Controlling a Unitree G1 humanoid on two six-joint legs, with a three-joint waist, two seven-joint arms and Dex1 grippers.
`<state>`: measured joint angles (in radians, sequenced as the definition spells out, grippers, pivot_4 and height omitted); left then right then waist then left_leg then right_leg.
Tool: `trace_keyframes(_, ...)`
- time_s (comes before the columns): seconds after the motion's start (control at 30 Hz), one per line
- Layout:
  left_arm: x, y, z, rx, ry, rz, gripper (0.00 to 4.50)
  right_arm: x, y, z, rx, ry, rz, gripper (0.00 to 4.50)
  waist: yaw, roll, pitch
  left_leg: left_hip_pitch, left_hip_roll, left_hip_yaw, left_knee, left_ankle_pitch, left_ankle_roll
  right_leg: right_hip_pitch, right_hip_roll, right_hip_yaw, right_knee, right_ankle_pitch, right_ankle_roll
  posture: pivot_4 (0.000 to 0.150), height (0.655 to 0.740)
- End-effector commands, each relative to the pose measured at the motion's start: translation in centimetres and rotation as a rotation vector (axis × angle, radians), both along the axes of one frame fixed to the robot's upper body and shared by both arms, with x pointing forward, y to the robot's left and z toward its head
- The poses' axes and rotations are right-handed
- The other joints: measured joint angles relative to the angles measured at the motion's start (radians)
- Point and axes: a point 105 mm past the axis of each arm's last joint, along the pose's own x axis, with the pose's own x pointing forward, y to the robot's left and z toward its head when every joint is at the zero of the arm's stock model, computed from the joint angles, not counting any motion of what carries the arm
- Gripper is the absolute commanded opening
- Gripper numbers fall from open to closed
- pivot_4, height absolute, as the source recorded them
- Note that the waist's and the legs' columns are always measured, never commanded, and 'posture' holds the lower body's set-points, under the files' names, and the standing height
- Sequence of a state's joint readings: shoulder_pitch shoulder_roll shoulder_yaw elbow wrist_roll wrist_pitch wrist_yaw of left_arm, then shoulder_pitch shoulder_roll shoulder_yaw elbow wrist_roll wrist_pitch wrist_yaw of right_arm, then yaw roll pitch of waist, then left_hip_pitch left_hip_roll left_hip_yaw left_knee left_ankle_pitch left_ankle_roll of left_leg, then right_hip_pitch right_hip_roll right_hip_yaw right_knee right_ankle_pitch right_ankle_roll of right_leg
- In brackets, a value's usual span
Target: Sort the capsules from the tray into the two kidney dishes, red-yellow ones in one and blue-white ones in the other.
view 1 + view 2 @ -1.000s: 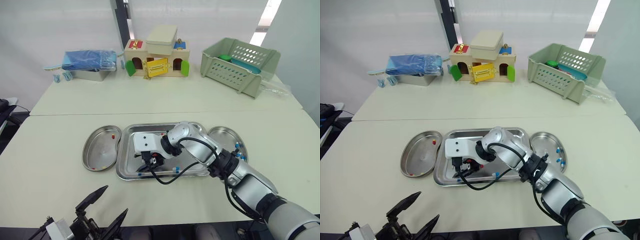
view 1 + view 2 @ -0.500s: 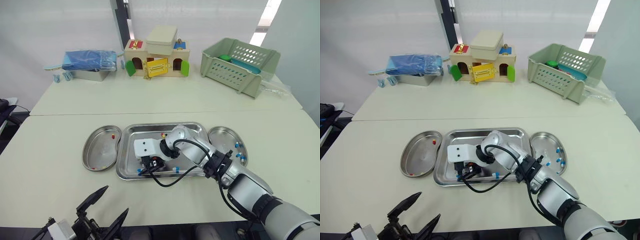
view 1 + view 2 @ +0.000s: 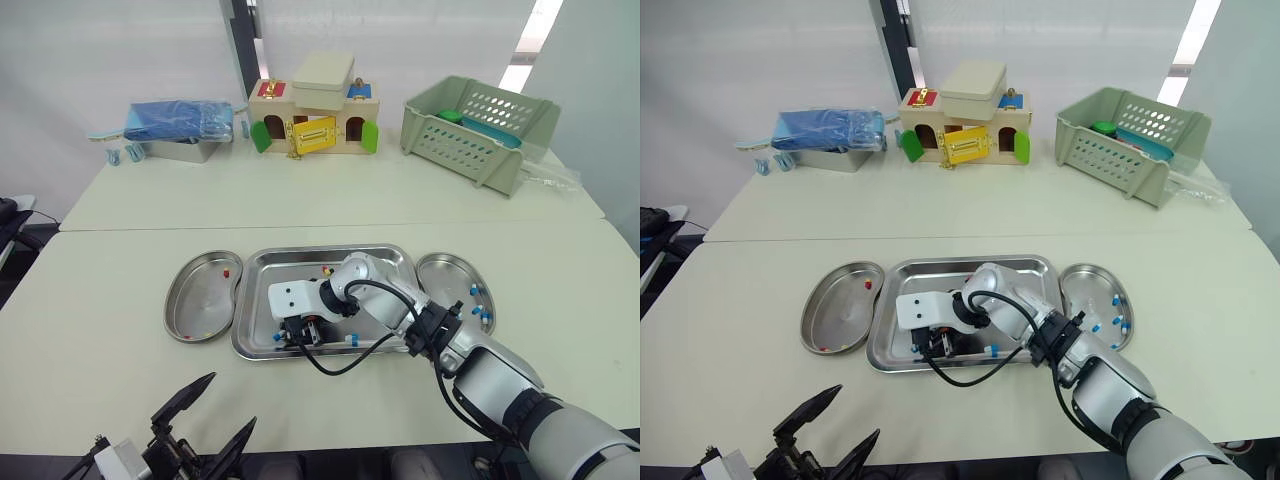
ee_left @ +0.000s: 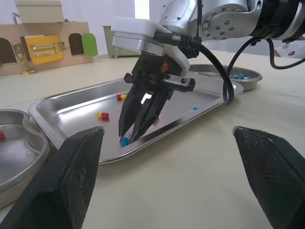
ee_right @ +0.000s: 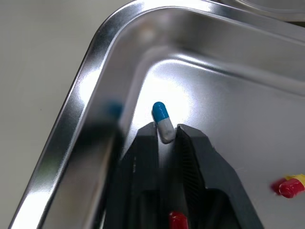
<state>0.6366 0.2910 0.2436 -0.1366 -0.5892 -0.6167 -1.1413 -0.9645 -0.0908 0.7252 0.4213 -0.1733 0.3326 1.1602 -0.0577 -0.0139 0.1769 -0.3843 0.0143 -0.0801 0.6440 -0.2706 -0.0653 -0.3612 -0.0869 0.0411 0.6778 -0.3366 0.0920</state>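
Near the tray's [image 3: 300, 251] front-left corner, pinching a blue-white capsule [image 5: 160, 112] by its white end between the right gripper's [image 5: 164, 131] almost-closed fingers. Seems the pick step; next calls for lifting clear of the rim and carrying to the right dish [image 3: 445, 285]. Idle left gripper [image 3: 210, 420] spread wide, empty.

1. Clock directions are taken from the centre of the tray [image 3: 320, 251]. At the 7 o'clock corner its raised rim hems in the right gripper [image 4: 127, 136], which is closed on a blue-white capsule [image 5: 161, 119].
2. The right arm [image 3: 470, 355] and cable [image 3: 350, 362] cross the tray from 4 o'clock.
3. The kidney dishes [image 3: 200, 300] [image 3: 445, 275] flank the tray at 9 and 3 o'clock.
4. The tabletop [image 3: 120, 380] lies bare at 6 o'clock, up to the spread left gripper [image 3: 233, 398].
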Motion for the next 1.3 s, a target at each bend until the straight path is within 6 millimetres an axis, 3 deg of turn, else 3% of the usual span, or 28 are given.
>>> trace_keyframes(0.03,-0.2,0.0,0.4,0.013,-0.011,0.001,4.5,-0.2,0.5,0.9,0.028,-0.001,0.029,0.03,0.0,0.0,0.0,0.0,0.0,0.0,0.0,0.0,0.0,0.0,0.0,0.0,0.0,0.0,0.0,0.15,0.74)
trace_keyframes(0.3,-0.1,-0.1,0.5,0.011,-0.013,-0.002,4.5,-0.5,0.5,1.8,0.076,0.019,0.041,0.03,0.0,0.0,0.0,0.0,0.0,0.0,0.0,0.0,0.0,0.0,0.0,0.0,0.0,0.0,0.0,0.15,0.74)
trace_keyframes(0.43,-0.1,-0.4,0.7,0.014,-0.023,-0.024,4.5,-0.6,-0.2,3.4,0.151,0.038,0.043,0.03,0.0,0.0,0.0,0.0,0.0,0.0,0.0,0.0,0.0,0.0,0.0,0.0,0.0,0.0,0.0,0.15,0.74)
trace_keyframes(0.53,-0.1,-0.8,1.0,0.02,-0.032,-0.074,4.5,-1.1,-2.9,5.2,0.222,0.059,0.043,0.03,0.005,-0.001,0.0,-0.001,0.0,0.0,0.0,0.0,0.0,0.001,0.0,0.0,-0.001,0.0,0.0,0.15,0.74)
trace_keyframes(0.67,-0.1,-2.0,1.2,0.009,-0.03,-0.197,4.5,-0.5,-9.1,7.1,0.32,0.021,-0.072,0.03,0.025,-0.002,0.0,-0.001,0.0,-0.001,0.001,0.0,0.0,0.003,0.0,-0.002,-0.003,0.0,0.0,0.15,0.74)
trace_keyframes(0.83,1.1,-2.7,1.3,0.008,-0.051,-0.272,4.5,-0.8,-16.9,7.5,0.303,0.023,-0.247,0.03,0.026,-0.002,0.001,-0.001,0.0,-0.001,0.0,0.0,0.0,0.004,0.0,-0.002,-0.004,0.0,0.0,0.15,0.74)
trace_keyframes(1.03,1.2,-3.5,1.6,0.003,-0.062,-0.376,4.5,-1.3,-24.7,7.0,0.227,0.026,-0.478,0.03,0.022,-0.003,0.001,0.0,0.0,0.0,0.0,0.0,0.0,0.005,0.0,-0.001,-0.004,0.0,0.0,0.15,0.74)
trace_keyframes(1.17,1.5,-3.5,1.7,0.016,-0.071,-0.408,4.5,-1.3,-27.8,6.4,0.188,0.022,-0.583,0.03,0.023,-0.003,0.001,0.002,0.0,0.0,0.0,0.0,0.0,0.007,0.0,-0.001,-0.004,0.0,0.0,0.15,0.74)
trace_keyframes(1.3,1.7,-3.5,1.8,0.016,-0.073,-0.416,4.5,-1.4,-29.0,5.4,0.152,0.027,-0.621,0.03,0.023,-0.003,0.002,0.002,0.0,0.0,0.001,0.0,0.0,0.007,0.0,-0.001,-0.004,0.0,0.0,0.15,0.74)
